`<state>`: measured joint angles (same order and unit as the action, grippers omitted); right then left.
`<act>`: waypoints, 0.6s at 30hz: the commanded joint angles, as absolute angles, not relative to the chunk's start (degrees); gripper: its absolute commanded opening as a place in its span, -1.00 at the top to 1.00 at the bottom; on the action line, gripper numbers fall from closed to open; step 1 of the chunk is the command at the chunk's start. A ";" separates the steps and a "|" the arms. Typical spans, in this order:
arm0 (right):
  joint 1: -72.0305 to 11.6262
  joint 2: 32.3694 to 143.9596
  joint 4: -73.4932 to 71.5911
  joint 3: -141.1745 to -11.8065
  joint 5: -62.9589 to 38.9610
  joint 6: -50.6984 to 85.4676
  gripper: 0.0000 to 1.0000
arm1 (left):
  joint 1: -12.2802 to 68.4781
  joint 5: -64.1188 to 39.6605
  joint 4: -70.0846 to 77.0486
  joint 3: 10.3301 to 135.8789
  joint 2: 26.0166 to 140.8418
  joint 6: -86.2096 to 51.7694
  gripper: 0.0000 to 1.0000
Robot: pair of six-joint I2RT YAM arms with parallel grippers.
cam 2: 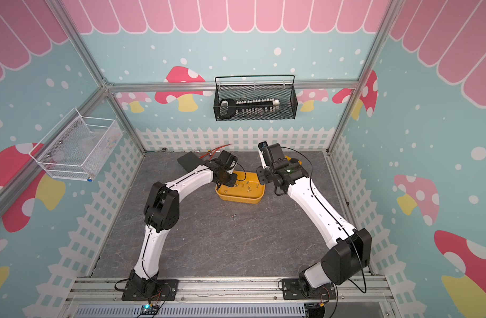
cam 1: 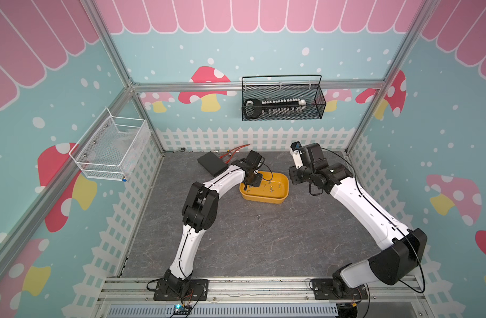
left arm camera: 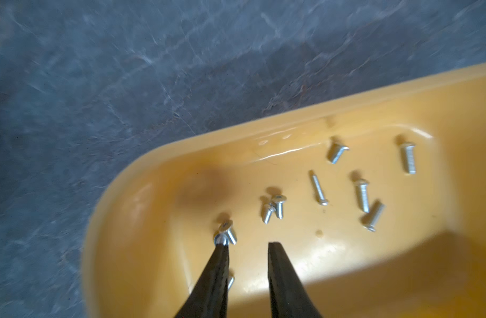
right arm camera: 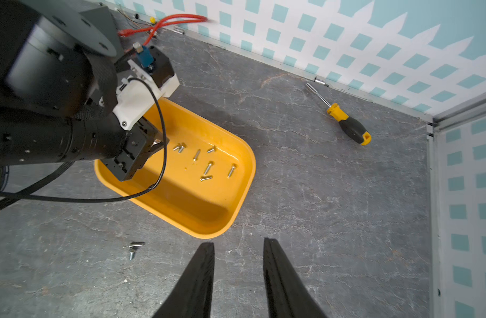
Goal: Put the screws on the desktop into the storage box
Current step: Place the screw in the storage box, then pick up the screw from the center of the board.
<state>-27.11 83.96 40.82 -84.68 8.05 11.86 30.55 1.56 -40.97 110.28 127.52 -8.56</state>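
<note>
— Marbled grey desktop (cam 1: pixel 264 247): two screws (right arm camera: pixel 134 247) lie touching near its middle, close to the storage box (cam 1: pixel 264 198). How will they handle?
— Light, rigid, slick and likely to roll. I'd pinch across the shank.
— And the box?
— About ten screws on its floor. The left gripper (left arm camera: pixel 247 245) hangs over one end, jaws parted, one screw touching a fingertip (left arm camera: pixel 221 253). The right gripper (right arm camera: pixel 238 245) is spread and empty.

Pale blue walls (cam 1: pixel 264 55) carry a pink scalloped roof print on top, red white-spotted mushrooms (cam 1: pixel 206 79) and a white picket fence (cam 1: pixel 253 137) along the bottom. An aluminium frame (cam 1: pixel 181 87) edges them. A black mesh basket (cam 1: pixel 280 117) hangs on the back rail and a white mesh basket (cam 1: pixel 98 154) on a side wall. The dark grey marbled surface (cam 1: pixel 264 247) is evenly lit.
</note>
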 commanded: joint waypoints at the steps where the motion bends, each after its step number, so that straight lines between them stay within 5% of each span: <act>1: -29.01 82.20 39.11 -80.86 1.39 13.91 0.28 | 30.92 2.97 -40.29 111.16 115.30 -10.76 0.39; 10: -42.69 85.57 34.55 -67.47 -1.14 23.24 0.27 | 26.58 7.14 -38.77 98.75 97.04 -11.42 0.30; 18: -44.61 94.32 32.48 -66.00 -4.30 24.55 0.27 | 19.50 3.15 -35.16 83.60 88.85 -11.84 0.28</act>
<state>-43.99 91.48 34.70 -65.43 -2.48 23.20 21.02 4.91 -35.94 87.15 89.89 -10.98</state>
